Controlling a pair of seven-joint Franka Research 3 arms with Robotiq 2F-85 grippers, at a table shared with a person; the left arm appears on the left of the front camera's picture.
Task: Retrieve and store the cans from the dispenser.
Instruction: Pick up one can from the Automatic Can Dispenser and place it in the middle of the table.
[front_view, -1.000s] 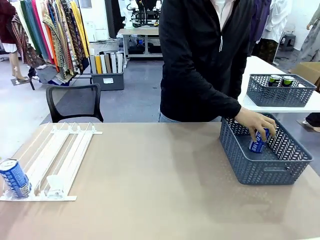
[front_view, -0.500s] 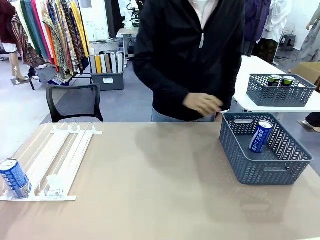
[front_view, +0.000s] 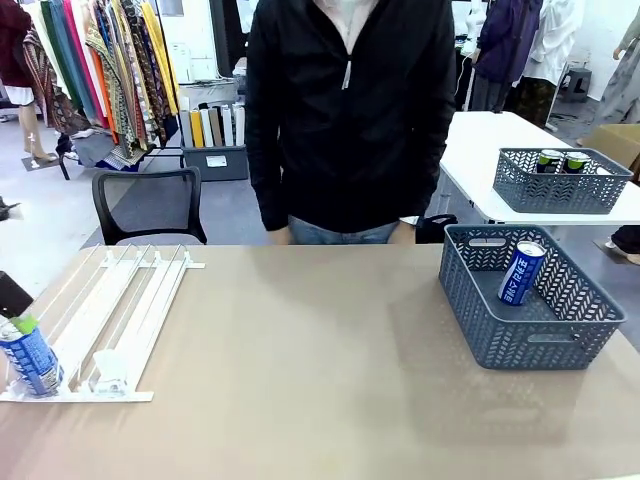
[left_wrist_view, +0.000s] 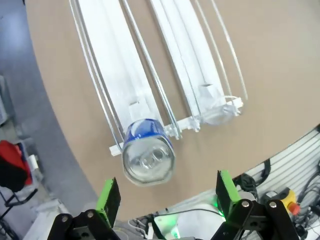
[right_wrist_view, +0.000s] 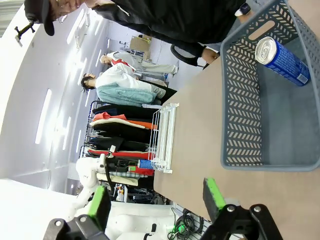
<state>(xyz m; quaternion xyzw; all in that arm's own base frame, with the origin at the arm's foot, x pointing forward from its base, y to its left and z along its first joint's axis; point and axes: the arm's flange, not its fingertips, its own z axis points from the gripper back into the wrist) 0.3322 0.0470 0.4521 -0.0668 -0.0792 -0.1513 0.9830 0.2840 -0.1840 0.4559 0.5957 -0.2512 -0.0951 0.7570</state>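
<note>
A blue can (front_view: 28, 358) with a silver top stands at the near end of the leftmost lane of the white dispenser (front_view: 110, 310). In the left wrist view my left gripper (left_wrist_view: 167, 197) hangs open just above that can (left_wrist_view: 148, 159), short of the dispenser (left_wrist_view: 165, 75) rails. One of its fingers (front_view: 12, 297) shows at the front view's left edge. A second blue can (front_view: 522, 272) leans inside the grey-blue basket (front_view: 530, 345) on the right. My right gripper (right_wrist_view: 156, 200) is open with nothing in it, near the basket (right_wrist_view: 240, 125) holding that can (right_wrist_view: 282, 56).
A person in a black jacket (front_view: 345, 110) stands at the far edge, hands down off the table. Behind on a white side table sits another basket (front_view: 555, 185) with two dark cans. A black chair (front_view: 150, 205) stands behind the dispenser.
The person let go of the blue can in the basket, drew the hand back and stood upright. My left gripper came into the front view above the dispenser's can.
</note>
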